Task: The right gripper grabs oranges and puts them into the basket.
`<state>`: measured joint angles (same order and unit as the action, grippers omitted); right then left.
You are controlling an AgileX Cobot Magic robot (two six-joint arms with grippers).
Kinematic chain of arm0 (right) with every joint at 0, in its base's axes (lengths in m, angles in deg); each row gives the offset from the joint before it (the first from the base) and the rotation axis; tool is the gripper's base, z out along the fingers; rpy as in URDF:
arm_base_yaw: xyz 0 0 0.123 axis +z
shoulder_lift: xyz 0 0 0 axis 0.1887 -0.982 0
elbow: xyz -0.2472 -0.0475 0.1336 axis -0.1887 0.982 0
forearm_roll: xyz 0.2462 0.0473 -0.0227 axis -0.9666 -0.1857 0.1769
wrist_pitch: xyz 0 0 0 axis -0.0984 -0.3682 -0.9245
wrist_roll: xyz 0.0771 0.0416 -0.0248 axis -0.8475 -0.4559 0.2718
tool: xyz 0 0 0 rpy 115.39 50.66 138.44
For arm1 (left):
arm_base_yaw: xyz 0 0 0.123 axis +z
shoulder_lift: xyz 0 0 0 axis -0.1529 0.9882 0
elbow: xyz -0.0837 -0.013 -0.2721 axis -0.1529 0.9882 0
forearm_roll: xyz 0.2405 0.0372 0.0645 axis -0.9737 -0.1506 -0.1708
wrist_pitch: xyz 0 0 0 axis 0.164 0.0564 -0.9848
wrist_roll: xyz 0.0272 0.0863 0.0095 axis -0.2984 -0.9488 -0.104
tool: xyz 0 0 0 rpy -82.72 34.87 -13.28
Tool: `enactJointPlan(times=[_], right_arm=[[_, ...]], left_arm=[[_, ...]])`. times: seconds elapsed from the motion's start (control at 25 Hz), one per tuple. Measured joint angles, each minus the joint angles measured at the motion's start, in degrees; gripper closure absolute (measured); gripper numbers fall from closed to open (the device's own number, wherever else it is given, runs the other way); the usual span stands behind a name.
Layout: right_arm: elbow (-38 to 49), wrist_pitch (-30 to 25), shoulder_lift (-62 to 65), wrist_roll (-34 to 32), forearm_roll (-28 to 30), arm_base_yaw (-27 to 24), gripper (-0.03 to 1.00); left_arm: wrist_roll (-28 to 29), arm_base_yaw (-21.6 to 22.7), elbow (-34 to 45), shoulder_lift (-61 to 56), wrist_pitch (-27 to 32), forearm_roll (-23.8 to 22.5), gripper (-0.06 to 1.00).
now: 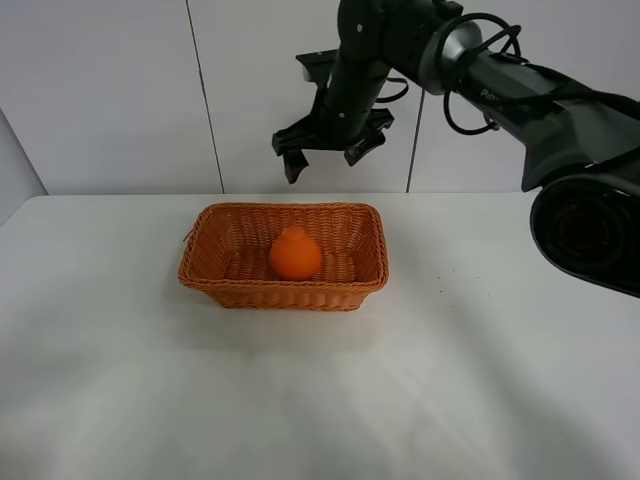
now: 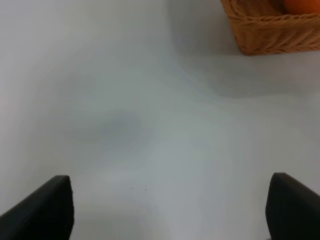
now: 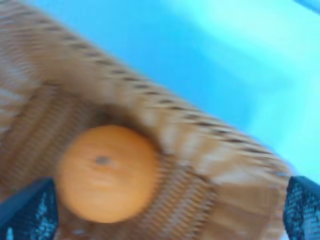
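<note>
The orange (image 1: 295,254) lies inside the woven wicker basket (image 1: 215,270) in the middle of the white table. My right gripper (image 1: 326,159) hangs open and empty well above the basket's far rim. In the right wrist view the orange (image 3: 106,172) sits on the basket floor (image 3: 200,150) between my spread fingertips (image 3: 27,210); the picture is blurred. My left gripper (image 2: 170,210) is open over bare table, with a corner of the basket (image 2: 270,35) and a bit of the orange (image 2: 302,5) far ahead.
White wall panels stand behind the table (image 1: 480,380). The right arm's body (image 1: 590,190) fills the right side of the exterior view.
</note>
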<state>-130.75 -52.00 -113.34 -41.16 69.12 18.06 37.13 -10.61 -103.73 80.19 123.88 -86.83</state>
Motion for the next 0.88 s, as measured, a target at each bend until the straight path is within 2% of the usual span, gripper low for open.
enactJointPlan(times=[0.28, 0.52, 0.72, 0.88], right_arm=[[0.00, 0.00, 0.00, 0.25, 0.26, -12.70, 0.28], [0.00, 0.00, 0.00, 0.37, 0.46, -21.46, 0.28], [0.00, 0.00, 0.00, 0.37, 0.32, -25.41, 0.28], [1.66, 0.00, 0.94, 0.52, 0.02, -25.88, 0.28]], left_arm=[[0.00, 0.00, 0.00, 0.00, 0.00, 0.00, 0.06], [0.00, 0.00, 0.00, 0.00, 0.00, 0.00, 0.06], [0.00, 0.00, 0.00, 0.00, 0.00, 0.00, 0.06], [0.00, 0.00, 0.00, 0.00, 0.00, 0.00, 0.06]])
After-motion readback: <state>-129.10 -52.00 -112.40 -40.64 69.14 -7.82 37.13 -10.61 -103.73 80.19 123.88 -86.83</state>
